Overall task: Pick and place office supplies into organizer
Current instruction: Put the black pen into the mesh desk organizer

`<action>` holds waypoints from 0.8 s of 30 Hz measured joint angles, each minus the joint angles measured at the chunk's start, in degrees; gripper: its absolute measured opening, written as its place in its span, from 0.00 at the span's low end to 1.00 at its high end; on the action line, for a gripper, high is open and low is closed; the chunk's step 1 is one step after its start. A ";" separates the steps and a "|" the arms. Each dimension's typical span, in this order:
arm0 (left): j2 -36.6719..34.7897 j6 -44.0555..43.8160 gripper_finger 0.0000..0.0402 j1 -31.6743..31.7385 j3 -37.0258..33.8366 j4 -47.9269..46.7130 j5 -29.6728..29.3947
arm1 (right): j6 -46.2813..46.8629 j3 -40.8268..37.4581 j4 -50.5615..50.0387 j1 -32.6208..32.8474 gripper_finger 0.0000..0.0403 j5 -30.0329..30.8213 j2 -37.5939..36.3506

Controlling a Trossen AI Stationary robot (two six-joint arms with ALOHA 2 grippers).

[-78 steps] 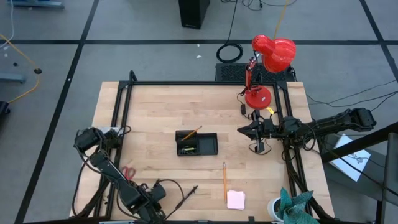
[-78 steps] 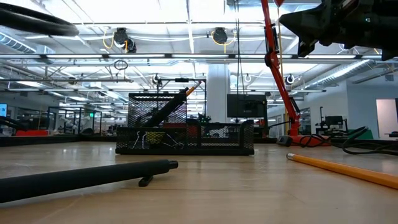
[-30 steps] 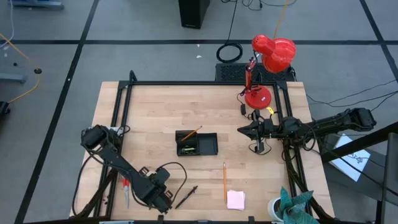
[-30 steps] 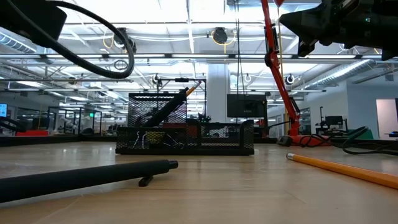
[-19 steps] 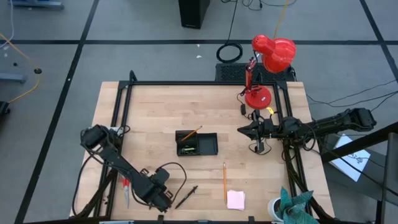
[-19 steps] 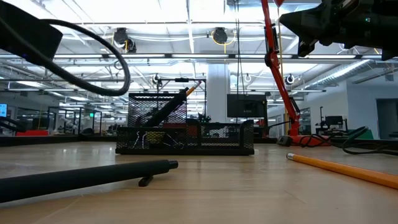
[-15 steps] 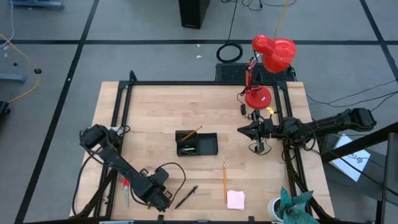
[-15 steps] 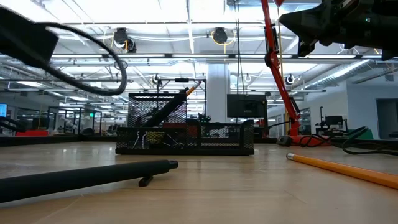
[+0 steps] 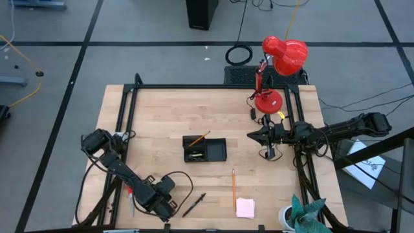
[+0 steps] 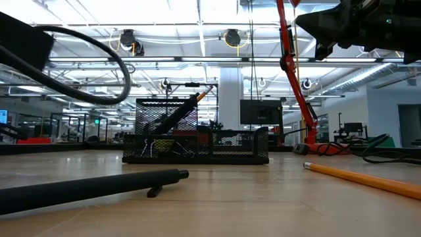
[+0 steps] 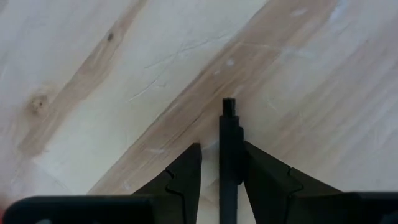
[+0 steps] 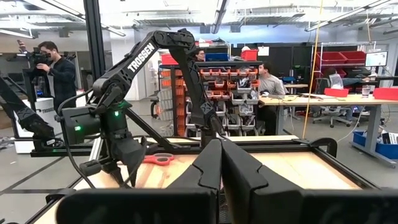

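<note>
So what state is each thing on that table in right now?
Left gripper: fingers either side of a black pen, low over the table.
Right gripper: shut, empty, raised.
Organizer: upright, pencil leaning in it.
Orange pencil: flat on table.
Pink notepad: flat.

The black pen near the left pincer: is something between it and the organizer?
Nothing visible blocks it. The left pincer straddles the black pen near the table's front edge. Only bare wood lies between it and the organizer. The orange pencil lies off to the side.
</note>
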 joint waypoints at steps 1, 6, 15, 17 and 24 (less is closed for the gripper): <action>0.15 0.89 0.29 -0.19 -0.45 0.91 -0.57 | 0.05 -0.01 0.00 0.00 0.01 0.00 0.00; 1.56 2.29 0.29 -0.62 -1.32 2.27 -1.37 | 0.06 0.01 -0.02 0.00 0.01 0.00 0.00; 1.31 7.24 0.28 -1.91 -1.68 4.32 -10.84 | 0.03 -0.01 0.00 0.00 0.01 0.00 0.01; 1.12 7.64 0.24 -2.02 -1.76 5.24 -14.33 | 0.01 0.01 0.00 0.00 0.01 0.01 0.00; 0.73 8.82 0.03 -1.88 -2.05 5.84 -33.77 | 0.16 -0.01 -0.03 0.00 0.01 0.00 0.00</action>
